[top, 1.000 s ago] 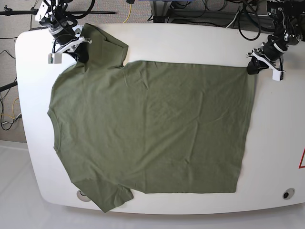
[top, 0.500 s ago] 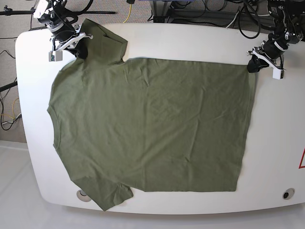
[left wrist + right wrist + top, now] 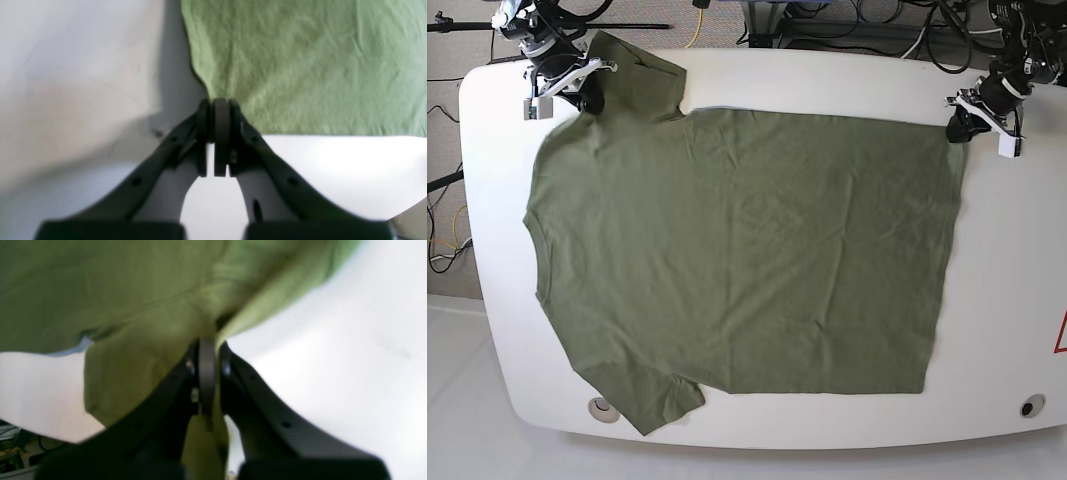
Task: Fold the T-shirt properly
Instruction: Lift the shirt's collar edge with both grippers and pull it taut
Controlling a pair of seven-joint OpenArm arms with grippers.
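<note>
White worktop (image 3: 827, 80) w/ rounded corners fills most of base view; glossy, evenly lit, soft shadows. Two round grommets near front edge: one at left (image 3: 602, 407), one at right (image 3: 1028, 406). Red mark (image 3: 1061, 335) at right border, cut off. Pale floor (image 3: 457, 400) below and to left. Behind far edge: black cables (image 3: 867, 25), one yellow cable (image 3: 697, 22).

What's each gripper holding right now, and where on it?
Both grip the T-shirt. Left gripper is shut on a hem corner; right gripper is shut on the fabric by the far sleeve.
</note>
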